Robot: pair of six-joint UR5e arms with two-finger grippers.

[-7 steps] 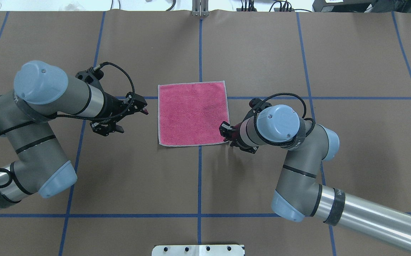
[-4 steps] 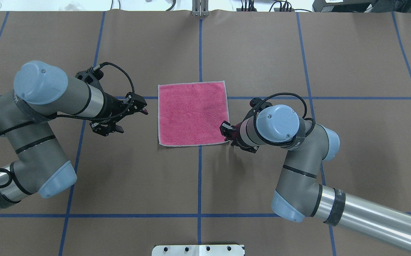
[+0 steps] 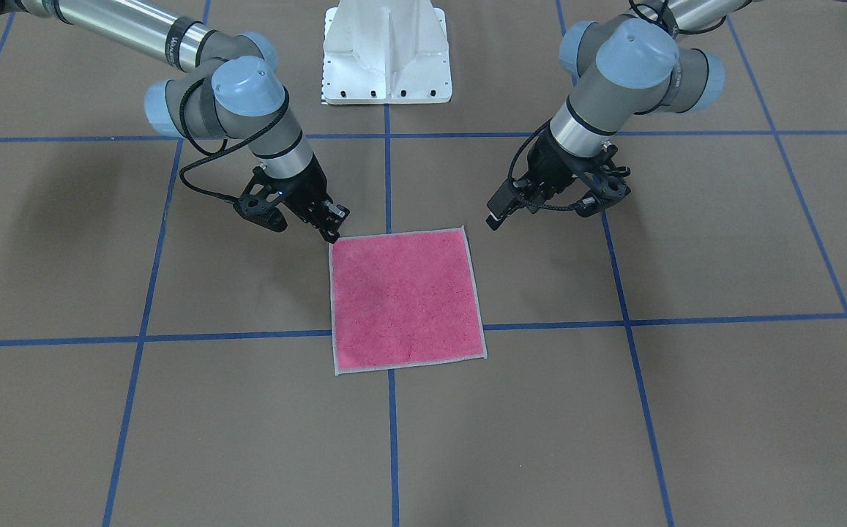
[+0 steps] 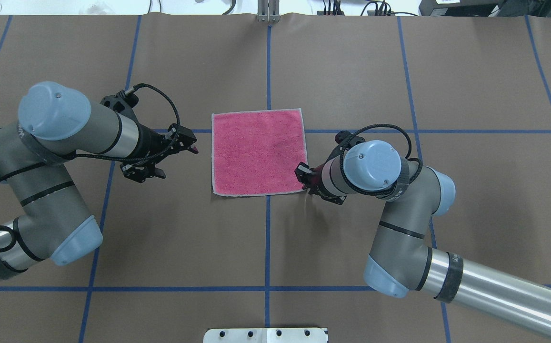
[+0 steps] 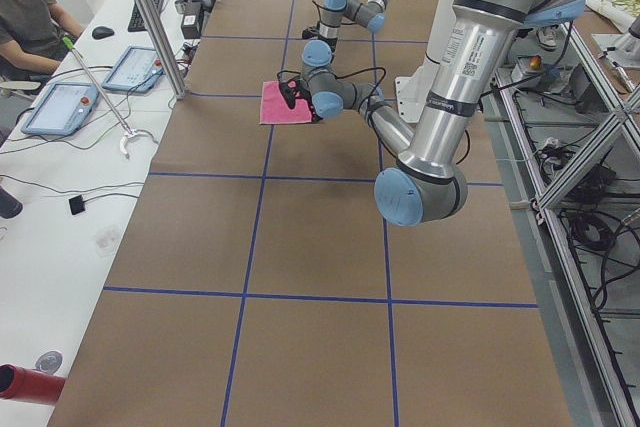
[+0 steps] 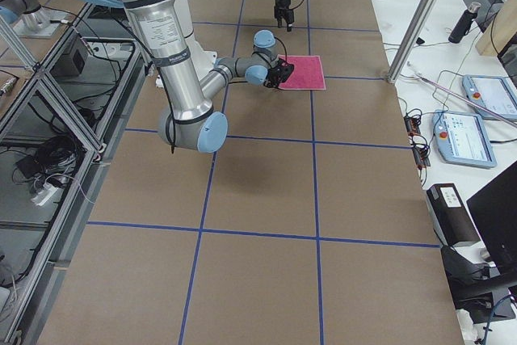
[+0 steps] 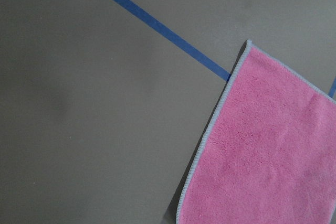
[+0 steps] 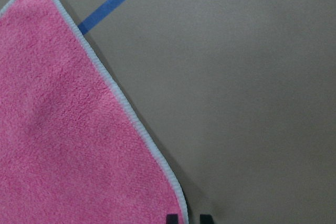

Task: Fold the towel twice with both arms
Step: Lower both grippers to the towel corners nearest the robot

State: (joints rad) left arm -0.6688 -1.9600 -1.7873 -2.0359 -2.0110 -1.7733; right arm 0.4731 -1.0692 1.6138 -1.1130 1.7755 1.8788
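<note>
1. Brown tape-gridded tabletop (image 4: 351, 71), towel (image 4: 257, 152) lying flat in the middle, pink side up.
2. Zero movement over the last second, so no fold started yet.
3. Right fingers (image 8: 171, 219) a sliver apart at the near corner hem, can't tell if pinching.
4. Left fingers (image 3: 500, 207) just beside the towel, holding nothing, openness unclear.

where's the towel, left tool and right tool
towel (image 4: 258, 152): overhead exterior view, middle of its pink face.
left tool (image 3: 496, 213): exterior front-facing view, at its fingertips.
right tool (image 3: 330, 230): exterior front-facing view, at its fingertips.

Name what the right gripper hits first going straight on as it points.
Likely the near corner of the small pink terry towel, directly under the right gripper; brown table cover beneath.
</note>
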